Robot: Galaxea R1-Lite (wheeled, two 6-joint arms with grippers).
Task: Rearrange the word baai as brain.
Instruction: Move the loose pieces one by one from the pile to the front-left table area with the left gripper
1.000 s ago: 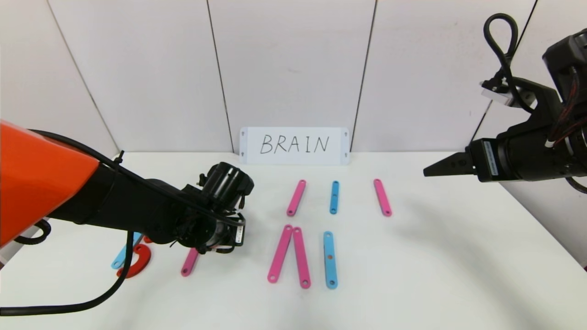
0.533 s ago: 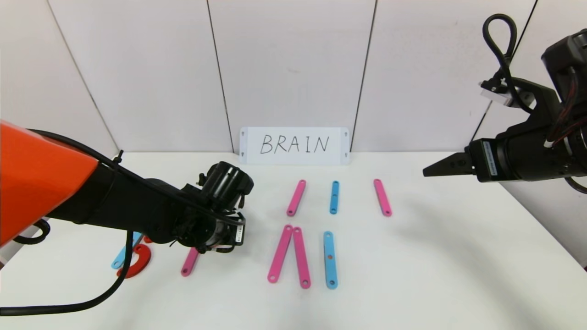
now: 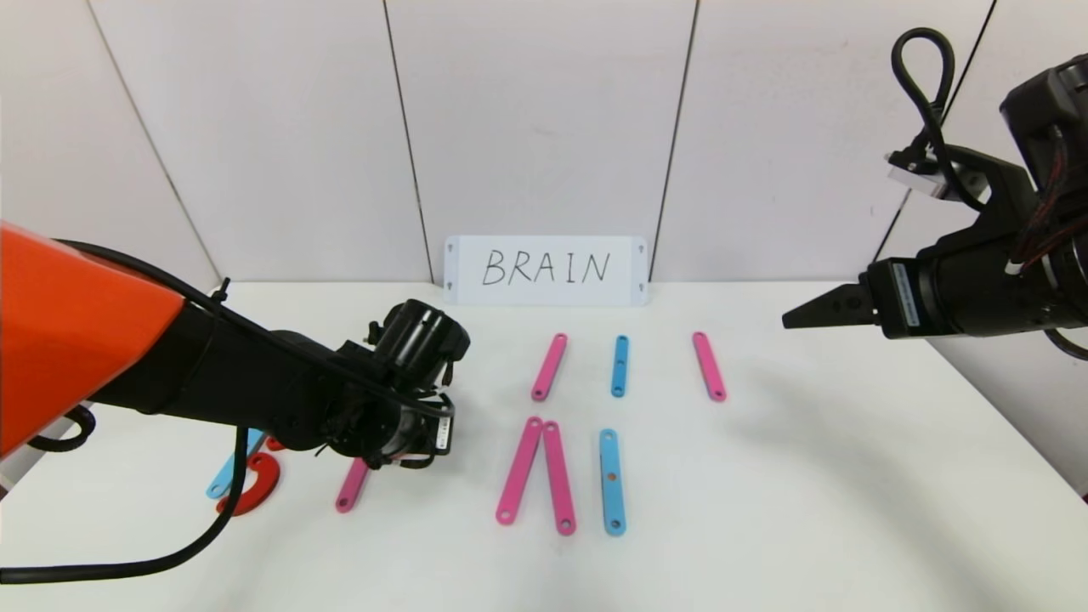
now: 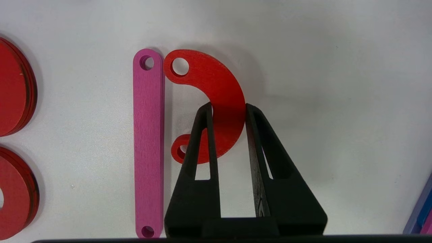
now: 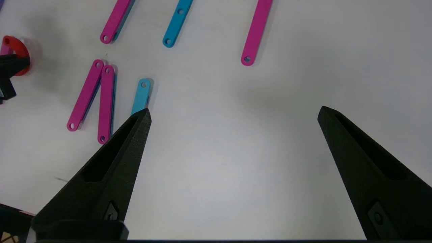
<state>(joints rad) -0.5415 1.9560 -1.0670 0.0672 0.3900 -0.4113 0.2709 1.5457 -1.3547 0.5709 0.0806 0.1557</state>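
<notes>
Now left claw down on surface, near-left, pinched on red flat plastic C-curve beside pink strip, likely forming R bowl. Right claw wide open, empty, hovering far-right. Remaining strips lie centre.

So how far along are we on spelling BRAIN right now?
Early stage. B and I read as finished letters; the other pink and blue strips lie loose mid-table below the BRAIN card. In hand: the left gripper is shut on a red C-curve beside a pink strip, seemingly shaping a letter. The right gripper hangs open above the table. R, A and N remain.
</notes>
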